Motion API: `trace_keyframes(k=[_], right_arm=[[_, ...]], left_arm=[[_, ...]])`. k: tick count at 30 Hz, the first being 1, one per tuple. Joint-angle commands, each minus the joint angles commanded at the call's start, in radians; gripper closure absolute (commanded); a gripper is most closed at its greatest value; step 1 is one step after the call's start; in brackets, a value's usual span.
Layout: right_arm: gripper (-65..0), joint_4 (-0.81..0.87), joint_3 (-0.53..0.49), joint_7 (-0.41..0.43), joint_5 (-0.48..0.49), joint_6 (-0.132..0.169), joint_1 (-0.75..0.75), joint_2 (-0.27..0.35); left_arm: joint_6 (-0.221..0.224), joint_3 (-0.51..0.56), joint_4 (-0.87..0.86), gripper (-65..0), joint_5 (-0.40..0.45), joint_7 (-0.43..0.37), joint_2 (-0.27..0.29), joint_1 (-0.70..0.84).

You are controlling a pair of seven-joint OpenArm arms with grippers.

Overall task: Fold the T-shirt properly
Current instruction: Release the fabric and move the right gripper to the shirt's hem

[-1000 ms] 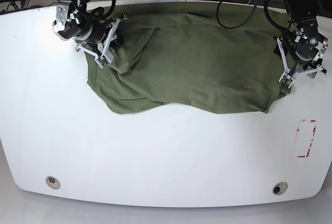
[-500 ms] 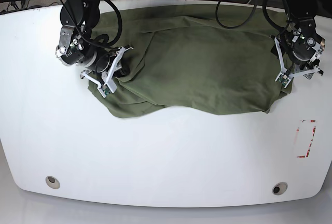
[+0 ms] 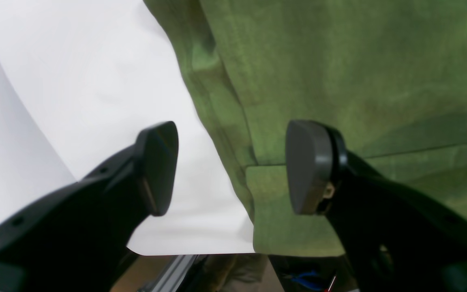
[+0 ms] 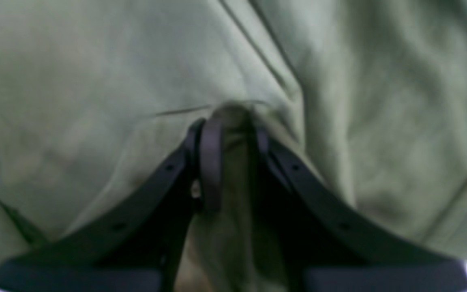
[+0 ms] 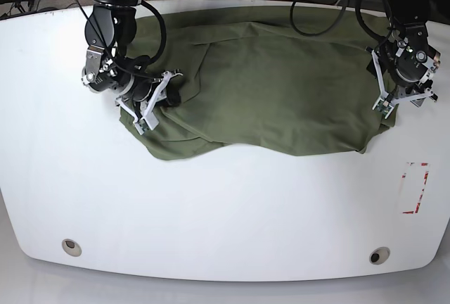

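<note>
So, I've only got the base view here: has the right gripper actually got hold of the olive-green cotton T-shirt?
Observer: Yes. In the right wrist view the right gripper is shut on a bunched fold of the olive-green cotton T-shirt.
Operator: And the left one?
Observer: The left gripper is open, holding nothing; one pad is over the shirt, the other over the white table.
Operator: What lies between its pads?
Observer: The shirt's side edge, with a hemmed corner just below.

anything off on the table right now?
The T-shirt lies crumpled and askew, not flat, its far edge hanging over the table rim. The right gripper is shut on a bunched fold; the left gripper is open at the hem.
</note>
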Motion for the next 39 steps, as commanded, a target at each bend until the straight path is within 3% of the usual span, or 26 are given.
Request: trace_keyframes(k=[4, 9, 12, 14, 18, 31, 39], right_arm=[[-10.1, 0.078, 0.003, -0.048, -0.005, 0.000, 0.021, 0.006], [-12.8, 0.048, 0.025, -0.058, -0.014, 0.000, 0.089, 0.023], [-20.9, -0.014, 0.035, -0.058, -0.014, 0.000, 0.135, 0.031], [-30.3, -0.078, 0.038, -0.049, -0.014, 0.000, 0.173, 0.034], [-38.5, -0.181, 0.040, 0.026, -0.014, 0.000, 0.229, 0.063], [-38.5, -0.583, 0.041, 0.255, -0.014, 0.000, 0.388, 0.143], [-38.5, -0.681, 0.037, 0.342, -0.014, 0.000, 0.390, 0.160]], left_arm=[[0.000, 0.000, 0.000, -37.6, 0.000, 0.000, 0.000, 0.000], [0.000, 0.000, 0.000, -37.6, 0.000, 0.000, 0.000, 0.000], [0.000, 0.000, 0.000, -37.6, 0.000, 0.000, 0.002, 0.000], [0.000, 0.000, 0.000, -37.6, 0.000, 0.000, 0.002, 0.000], [0.000, 0.000, 0.000, -37.6, 0.000, 0.000, 0.002, -0.002], [0.000, 0.000, 0.002, -37.6, 0.000, 0.000, 0.006, -0.002], [0.000, 0.000, 0.002, -37.6, 0.000, 0.000, 0.006, -0.002]])
